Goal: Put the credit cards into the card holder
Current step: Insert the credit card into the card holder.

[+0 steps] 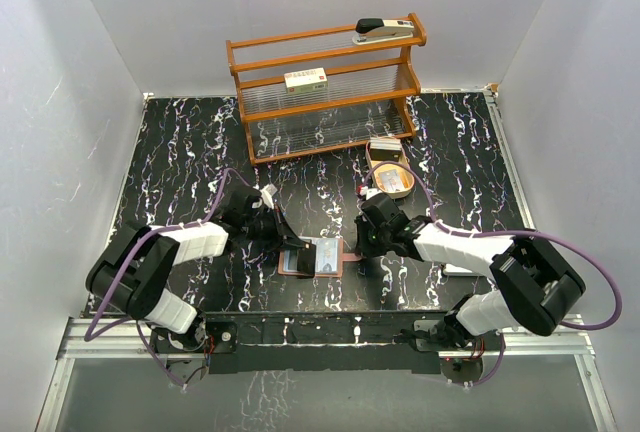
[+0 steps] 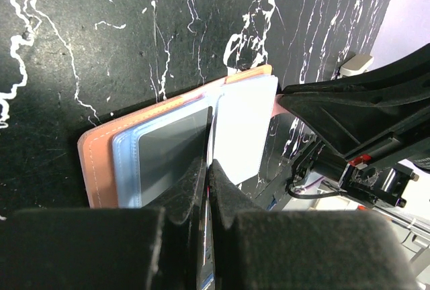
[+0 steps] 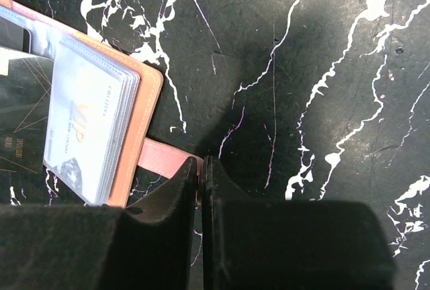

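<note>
The card holder (image 1: 326, 257) lies open on the black marbled table (image 1: 180, 152), between the two arms and near its front edge. The right gripper (image 3: 200, 162) has its fingers pressed together on the holder's pink closing tab (image 3: 161, 158), pinning it in place. The left gripper (image 2: 208, 164) is also pressed together over the holder's clear sleeves. It seems to pinch a thin card held edge-on at the mouth of a pocket, black with thin gold lines. At least one credit card is already in: a pale VIP card (image 3: 80, 129) sits behind plastic on the tab side, and shows white in the left wrist view. The job looks well along. The pinched card is not yet seated, and at least one more card waits in the oval tray (image 1: 392, 182) further back.
</note>
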`<action>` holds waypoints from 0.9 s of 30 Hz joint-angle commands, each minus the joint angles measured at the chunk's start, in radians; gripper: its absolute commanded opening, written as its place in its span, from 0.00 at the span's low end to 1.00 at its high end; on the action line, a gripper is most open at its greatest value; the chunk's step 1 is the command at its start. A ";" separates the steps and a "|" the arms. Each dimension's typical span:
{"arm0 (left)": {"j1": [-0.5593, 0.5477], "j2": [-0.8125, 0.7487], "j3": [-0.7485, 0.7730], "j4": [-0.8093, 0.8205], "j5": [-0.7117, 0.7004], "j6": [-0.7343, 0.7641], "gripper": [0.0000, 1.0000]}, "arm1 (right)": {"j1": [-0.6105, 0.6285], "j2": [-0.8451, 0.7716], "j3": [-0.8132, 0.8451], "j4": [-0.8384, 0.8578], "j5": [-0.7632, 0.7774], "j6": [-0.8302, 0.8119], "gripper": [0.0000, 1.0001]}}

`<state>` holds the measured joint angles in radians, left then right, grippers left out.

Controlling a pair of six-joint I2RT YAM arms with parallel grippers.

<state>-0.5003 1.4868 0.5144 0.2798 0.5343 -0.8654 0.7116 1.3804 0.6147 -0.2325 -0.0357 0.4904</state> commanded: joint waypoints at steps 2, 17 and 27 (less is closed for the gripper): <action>0.002 0.010 0.015 0.038 0.021 0.010 0.00 | 0.002 -0.020 -0.006 0.045 0.022 -0.015 0.01; 0.000 -0.069 -0.063 -0.027 -0.049 -0.076 0.00 | 0.020 -0.105 0.163 -0.070 0.020 0.089 0.32; -0.004 -0.223 -0.138 -0.027 -0.057 -0.139 0.00 | 0.115 -0.005 0.196 0.000 0.004 0.152 0.33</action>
<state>-0.5007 1.3228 0.3931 0.2661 0.4847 -0.9714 0.7914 1.3239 0.7612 -0.3012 -0.0280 0.6083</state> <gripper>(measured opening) 0.009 0.327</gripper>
